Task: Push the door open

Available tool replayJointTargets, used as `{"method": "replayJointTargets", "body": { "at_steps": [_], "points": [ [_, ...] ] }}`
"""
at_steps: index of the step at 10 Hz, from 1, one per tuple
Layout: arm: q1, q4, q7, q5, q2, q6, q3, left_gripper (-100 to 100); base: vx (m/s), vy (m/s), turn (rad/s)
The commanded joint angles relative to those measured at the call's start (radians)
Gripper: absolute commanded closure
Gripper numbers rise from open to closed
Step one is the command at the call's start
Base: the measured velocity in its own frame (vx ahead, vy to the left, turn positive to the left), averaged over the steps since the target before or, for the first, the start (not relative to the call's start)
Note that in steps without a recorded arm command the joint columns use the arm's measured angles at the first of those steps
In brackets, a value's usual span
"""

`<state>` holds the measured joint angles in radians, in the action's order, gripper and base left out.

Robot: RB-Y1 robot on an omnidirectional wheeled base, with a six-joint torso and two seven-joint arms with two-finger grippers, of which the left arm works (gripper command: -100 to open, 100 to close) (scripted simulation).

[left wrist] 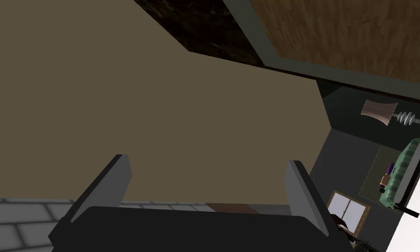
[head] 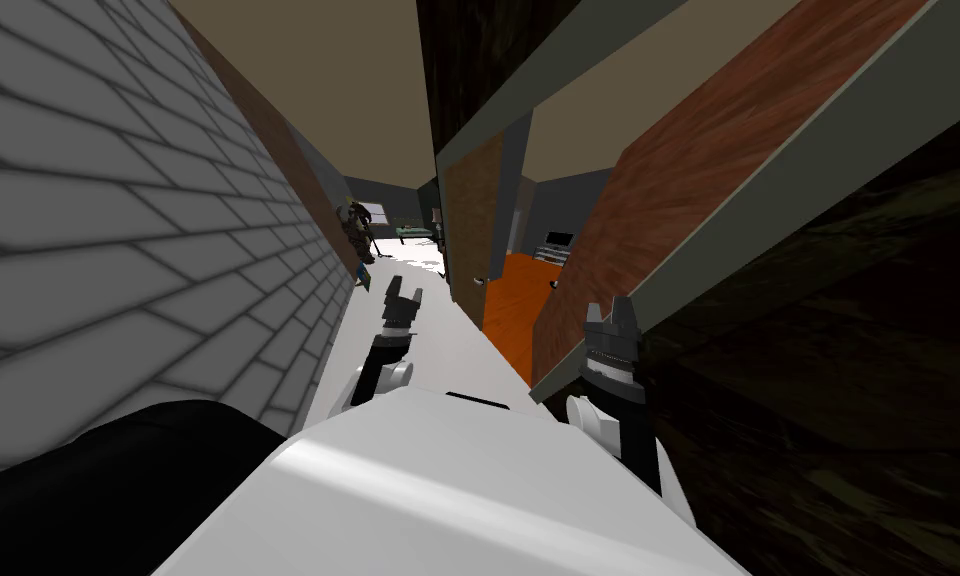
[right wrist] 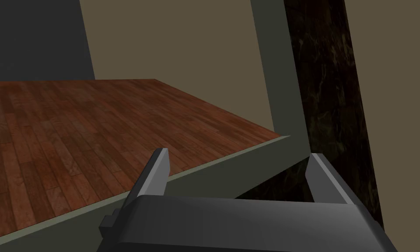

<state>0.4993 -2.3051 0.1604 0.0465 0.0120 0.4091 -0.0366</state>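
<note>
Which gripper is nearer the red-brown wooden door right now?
Right. The right gripper, open, is at the grey edge of the door; the left gripper, also open, hangs above the white floor, apart from the door, nearer the brick wall.

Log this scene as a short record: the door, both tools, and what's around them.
door: reddish-brown wood panel with a grey edge, on my right
right tool: open, at the door's grey edge; contact cannot be told
left tool: open, holding nothing, away from the door
brick wall: grey, along my left
orange floor: seen past the door's edge
</note>
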Motion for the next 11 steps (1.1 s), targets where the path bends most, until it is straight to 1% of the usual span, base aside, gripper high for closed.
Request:
{"method": "replayJointTargets", "body": {
  "at_steps": [1,2,4,5,8,11],
  "points": [
    [-0.015,0.036,0.001,0.003,0.008,0.009,0.011,-100,0.066,0.018,-0.025],
    [-0.019,0.049,0.002,0.004,0.011,0.012,0.014,-100,0.113,0.047,-0.02],
    [-0.041,0.103,0.004,0.009,0.021,0.025,0.03,-100,0.141,0.045,-0.021],
    [-0.048,0.121,0.004,0.01,0.023,0.029,0.035,-100,0.13,0.06,-0.02],
    [-0.07,0.175,0.006,0.014,0.032,0.042,0.051,-100,0.087,0.049,-0.017],
    [-0.097,0.242,0.009,0.02,0.04,0.059,0.07,-100,0.092,0.04,-0.02]
  ]
}}
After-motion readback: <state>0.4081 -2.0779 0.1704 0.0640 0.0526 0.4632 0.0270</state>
